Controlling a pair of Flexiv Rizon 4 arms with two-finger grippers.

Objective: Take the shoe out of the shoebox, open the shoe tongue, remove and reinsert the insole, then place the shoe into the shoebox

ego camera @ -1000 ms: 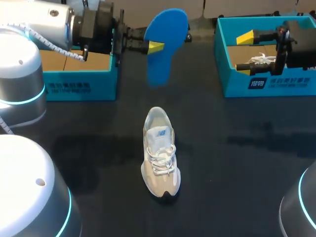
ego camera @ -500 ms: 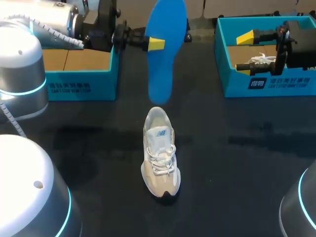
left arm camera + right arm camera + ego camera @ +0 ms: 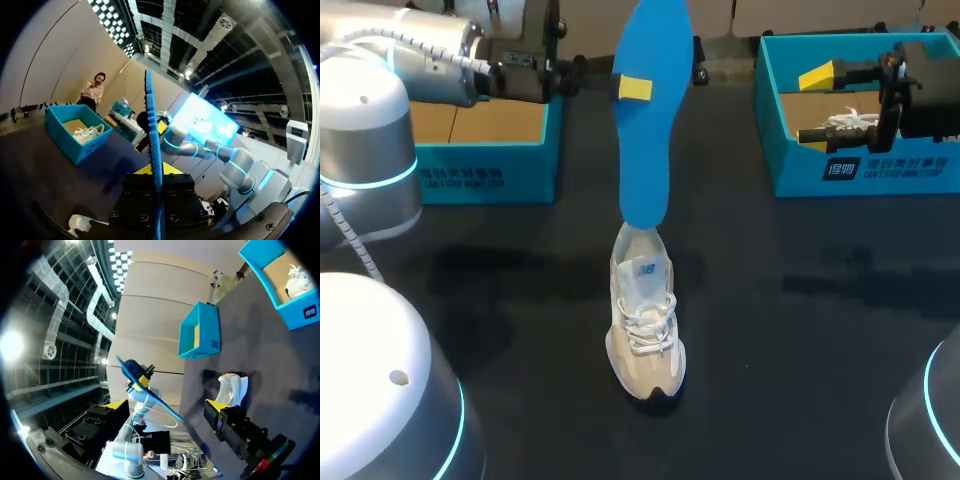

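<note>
A beige-white sneaker (image 3: 643,315) stands on the black table, toe toward me. A blue insole (image 3: 645,130) is held slanted over it, its lower end well above the heel opening. My left gripper (image 3: 626,88) is shut on the insole's upper part, coming in from the left. In the left wrist view the insole (image 3: 152,130) shows edge-on between the yellow tips of the left gripper (image 3: 155,170). My right gripper (image 3: 815,105) hangs open and empty over the right shoebox (image 3: 770,120). In the right wrist view the right gripper (image 3: 165,406) is far from the sneaker (image 3: 232,387) and insole (image 3: 145,390).
The right shoebox holds another white shoe (image 3: 848,124). A second teal shoebox (image 3: 485,175) stands at the back left, behind my left arm. Dark table surface lies open around the sneaker on both sides.
My left gripper has turned the insole from a steeper pose to a flatter slant, its lower end still high above the sneaker's heel. The right arm has not moved.
</note>
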